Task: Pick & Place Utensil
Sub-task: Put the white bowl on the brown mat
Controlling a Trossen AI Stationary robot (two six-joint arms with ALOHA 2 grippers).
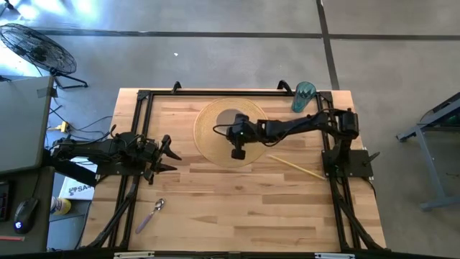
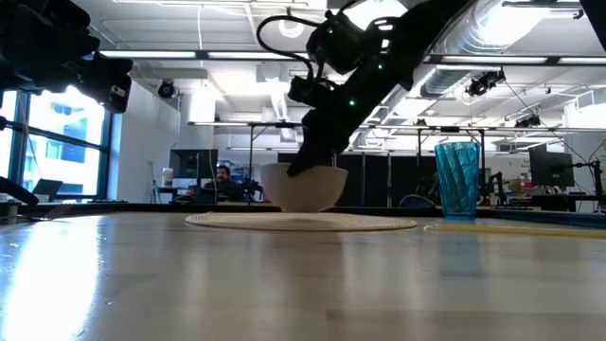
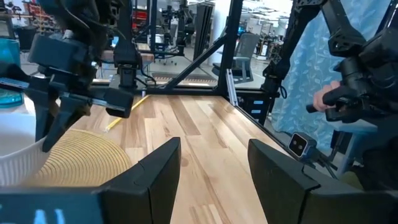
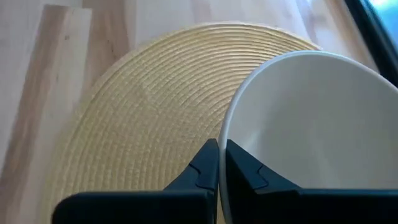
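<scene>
The utensil, a spoon (image 1: 151, 214), lies flat on the wood near the table's front left, with no gripper near it. A white bowl (image 2: 303, 188) stands on a round woven placemat (image 1: 215, 147) at the far middle. My right gripper (image 4: 219, 152) is shut and slants down over the placemat, its tips right at the bowl's near rim (image 4: 233, 134). My left gripper (image 3: 211, 168) stands open and level at the table's left side (image 1: 169, 155), with nothing between its fingers. My right gripper comes slanting down from the table's right side with shut fingers. Its tips stand at the near rim (image 4: 229, 155) of the bowl. The rim shows between the fingers.
A teal ribbed cup (image 1: 303, 97) stands at the far right corner. A thin yellow stick (image 1: 296, 167) lies on the wood right of the placemat. Black frame rails (image 1: 140, 129) run along the table's sides. A person (image 2: 222, 175) sits far behind the table.
</scene>
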